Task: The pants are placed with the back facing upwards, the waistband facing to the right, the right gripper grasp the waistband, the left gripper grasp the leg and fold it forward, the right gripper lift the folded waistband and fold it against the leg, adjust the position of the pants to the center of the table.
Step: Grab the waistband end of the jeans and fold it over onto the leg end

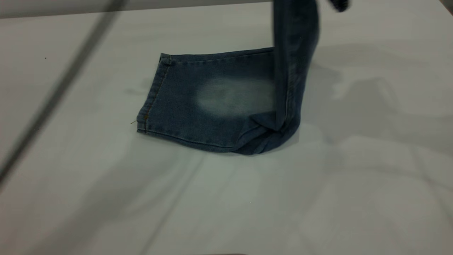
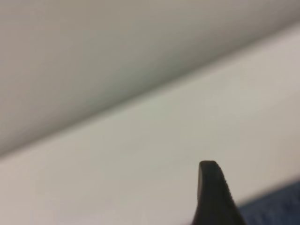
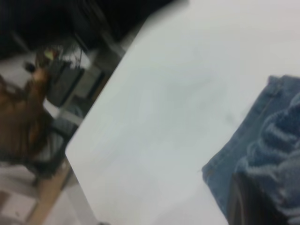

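The pants [image 1: 212,99], faded blue denim with a pale patch, lie folded lengthwise on the white table [image 1: 226,205], leg hem [image 1: 152,95] at the left. Their right part [image 1: 293,53] hangs upright, pulled up past the top of the exterior view. In the right wrist view the gathered waistband [image 3: 281,140] bunches against my right gripper [image 3: 267,199], which is shut on it; one black finger [image 3: 246,201] shows. A dark bit of that gripper [image 1: 339,4] peeks in at the exterior view's top edge. My left gripper [image 2: 213,197] is raised well above the table, with denim at the lower right of its wrist view.
A blurred dark line [image 1: 60,88] crosses the left of the exterior view diagonally. Beyond the table's edge [image 3: 93,126] in the right wrist view are dark equipment [image 3: 70,79] and a brown shape [image 3: 18,122]. Bare white tabletop surrounds the pants.
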